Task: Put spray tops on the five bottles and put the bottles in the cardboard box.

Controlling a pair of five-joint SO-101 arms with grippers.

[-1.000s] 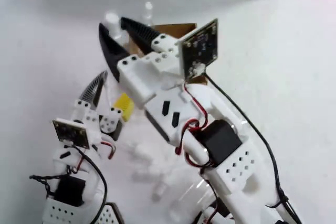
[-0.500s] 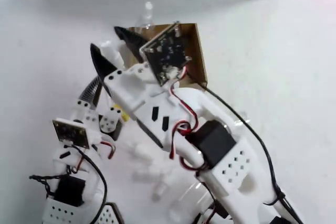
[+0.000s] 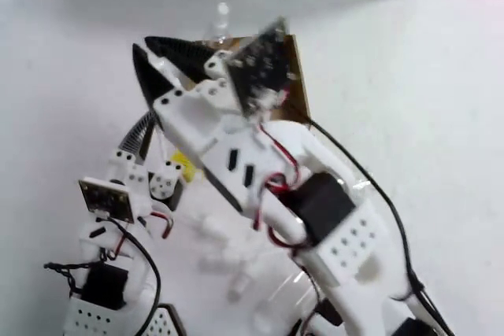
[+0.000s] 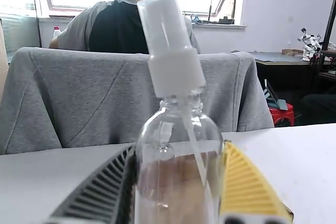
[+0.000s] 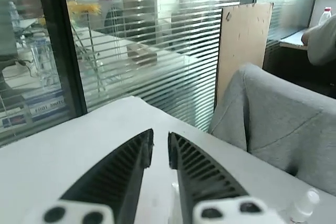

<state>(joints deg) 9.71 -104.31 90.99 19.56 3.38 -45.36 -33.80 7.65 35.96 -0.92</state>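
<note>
My left gripper (image 4: 178, 153) is shut on a clear bottle (image 4: 178, 171) that stands upright and carries a white spray top (image 4: 170, 45). In the high view the left gripper (image 3: 161, 147) sits low at the left, partly under the right arm. My right gripper (image 3: 143, 45) hangs above and beyond it, just left of the cardboard box (image 3: 296, 76). Seen from the right wrist, the right gripper (image 5: 160, 132) is open by a narrow gap, with nothing clearly held. Another small bottle (image 3: 223, 13) stands on the table past the box.
Several clear bottles and loose white tops (image 3: 228, 261) lie on the table under the right arm, near the front. The right arm covers most of the box. The white table (image 3: 425, 76) stretches bare to the right. A grey-covered chair (image 4: 68, 93) stands behind the far edge.
The right gripper has swung left off the box and rolled at the wrist, and its fingers have drawn closer together. The left arm and its bottle have stayed put.
</note>
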